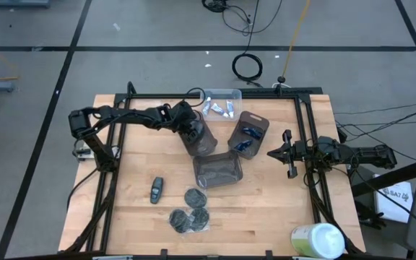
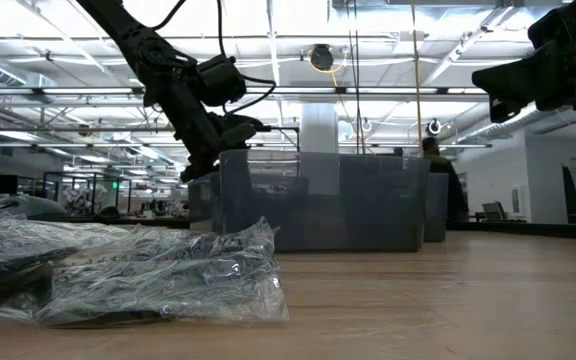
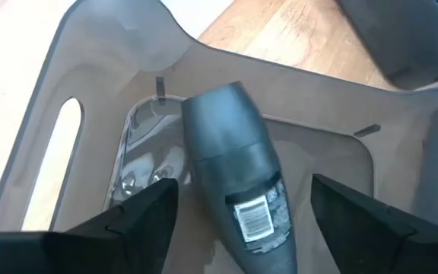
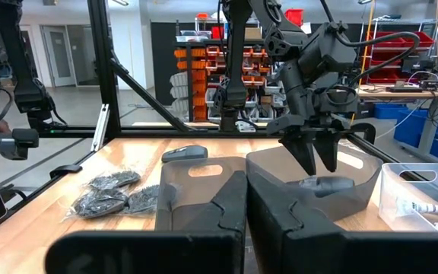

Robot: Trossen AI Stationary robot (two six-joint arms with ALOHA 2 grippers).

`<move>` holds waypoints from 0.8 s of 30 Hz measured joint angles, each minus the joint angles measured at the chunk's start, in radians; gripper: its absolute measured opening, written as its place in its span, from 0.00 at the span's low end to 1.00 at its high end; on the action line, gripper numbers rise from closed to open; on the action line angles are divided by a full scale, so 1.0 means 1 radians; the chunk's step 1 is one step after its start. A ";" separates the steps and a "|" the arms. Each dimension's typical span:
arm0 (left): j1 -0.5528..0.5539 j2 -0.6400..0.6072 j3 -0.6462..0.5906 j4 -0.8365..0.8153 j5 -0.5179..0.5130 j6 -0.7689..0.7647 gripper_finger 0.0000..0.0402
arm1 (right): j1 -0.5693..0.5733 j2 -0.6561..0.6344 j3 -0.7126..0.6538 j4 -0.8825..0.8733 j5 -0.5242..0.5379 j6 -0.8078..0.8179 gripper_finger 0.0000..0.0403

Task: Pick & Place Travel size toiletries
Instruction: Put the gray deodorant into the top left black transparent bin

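A grey-blue oval stick [image 3: 230,144] lies on its side on the floor of a smoky-grey tray [image 3: 295,91]. My left gripper [image 3: 242,186] hangs open just above it, pointing down, one finger on each side of the stick, touching nothing; from the right wrist view the gripper [image 4: 318,164] stands over the stick [image 4: 327,183]. A second stick [image 1: 157,189] lies on the table near bagged dark-grey discs [image 1: 190,213]. White tubes sit in a clear tray [image 1: 221,108], dark-blue bottles in another smoky tray [image 1: 248,133]. My right gripper [image 1: 289,153] waits shut over the table's right side.
An empty smoky-grey tray [image 1: 219,171] sits in the table's middle. A big pale-green-and-white container [image 1: 316,242] stands at the near right corner. Bare wood shows on the near left and right of the trays. The bagged discs [image 2: 158,270] lie close to the low camera.
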 joint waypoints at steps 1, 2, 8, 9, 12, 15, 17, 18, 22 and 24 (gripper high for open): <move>0.000 -0.002 0.000 0.000 0.000 0.005 0.74 | 0.000 0.000 0.000 0.000 0.000 0.000 0.01; 0.000 -0.007 0.000 -0.002 0.000 0.011 0.74 | 0.000 0.000 0.000 0.000 0.000 0.000 0.01; 0.000 -0.097 0.000 -0.002 0.000 0.031 0.73 | 0.000 0.000 0.000 0.000 0.000 0.000 0.01; -0.001 -0.120 0.000 0.000 0.000 0.039 0.73 | 0.000 0.000 0.000 0.000 0.000 0.000 0.01; -0.011 -0.199 0.000 -0.002 0.000 0.052 0.71 | 0.000 0.000 0.000 0.000 0.000 0.000 0.01; -0.035 -0.282 0.000 -0.011 0.018 0.072 0.70 | 0.000 0.000 0.000 0.000 0.000 0.000 0.01; -0.054 -0.337 0.000 -0.030 0.049 0.079 0.70 | 0.000 0.000 0.000 0.000 0.000 0.000 0.01; -0.065 -0.363 0.000 -0.041 0.064 0.079 0.70 | 0.000 0.000 0.000 0.000 0.000 0.000 0.01; -0.127 -0.465 0.000 -0.125 0.094 0.058 0.70 | 0.000 0.000 0.000 0.000 0.000 0.000 0.01; -0.162 -0.504 0.000 -0.186 0.102 0.033 0.70 | 0.000 0.000 0.000 0.000 0.000 0.000 0.01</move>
